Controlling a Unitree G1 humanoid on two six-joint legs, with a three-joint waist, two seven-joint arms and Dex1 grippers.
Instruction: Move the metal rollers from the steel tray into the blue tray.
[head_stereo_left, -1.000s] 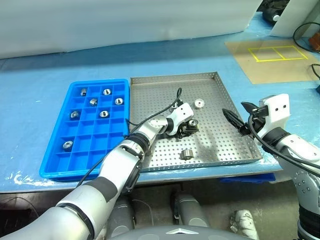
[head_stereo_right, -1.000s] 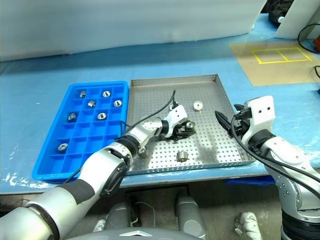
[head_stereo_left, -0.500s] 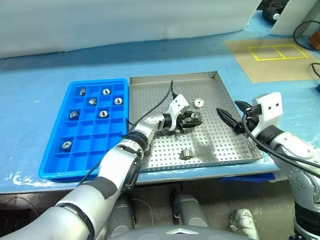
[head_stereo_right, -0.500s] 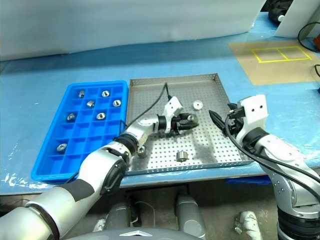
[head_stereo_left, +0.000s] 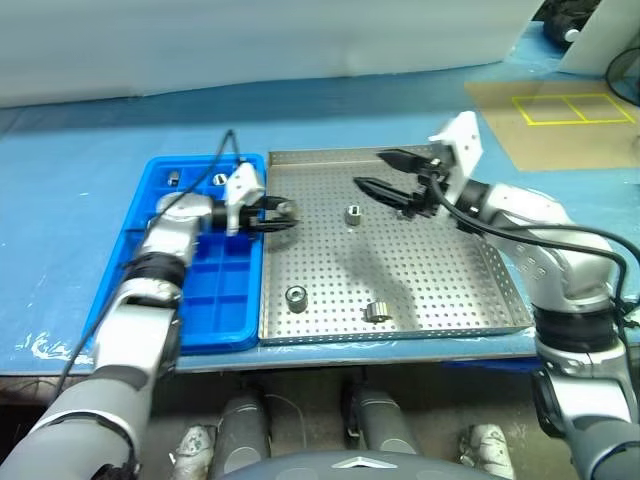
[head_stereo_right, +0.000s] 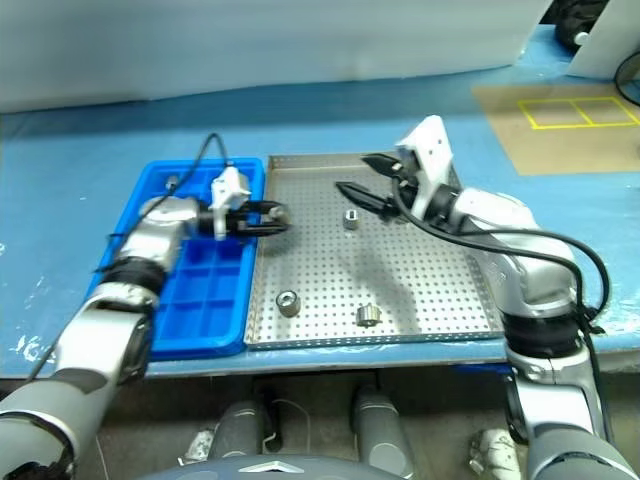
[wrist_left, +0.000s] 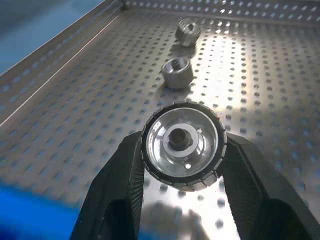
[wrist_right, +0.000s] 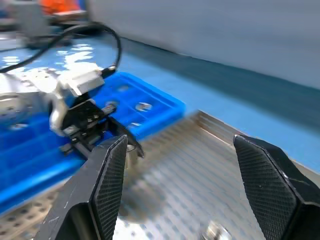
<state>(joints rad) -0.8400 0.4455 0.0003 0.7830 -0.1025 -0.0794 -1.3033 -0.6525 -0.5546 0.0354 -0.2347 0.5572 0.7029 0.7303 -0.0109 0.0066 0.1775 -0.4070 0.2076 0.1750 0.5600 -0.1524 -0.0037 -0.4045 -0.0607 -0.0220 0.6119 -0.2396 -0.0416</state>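
My left gripper (wrist_left: 182, 155) clamps a ridged silver metal roller (wrist_left: 182, 146), bore facing me, just over the steel tray's (head_stereo_left: 480, 260) nine-o'clock rim; the blue compartment tray (head_stereo_left: 225, 310) lies beyond at nine o'clock. My right gripper (head_stereo_left: 385, 172) hangs open.

A bright blue tray (head_stereo_left: 215, 290) lies beside a silver steel tray (head_stereo_left: 440, 280) dotted with small dark holes. Shiny silver metal rollers (head_stereo_left: 295, 296), dark-centred, rest on the steel tray. A light blue cloth (head_stereo_left: 60, 220) surrounds both.
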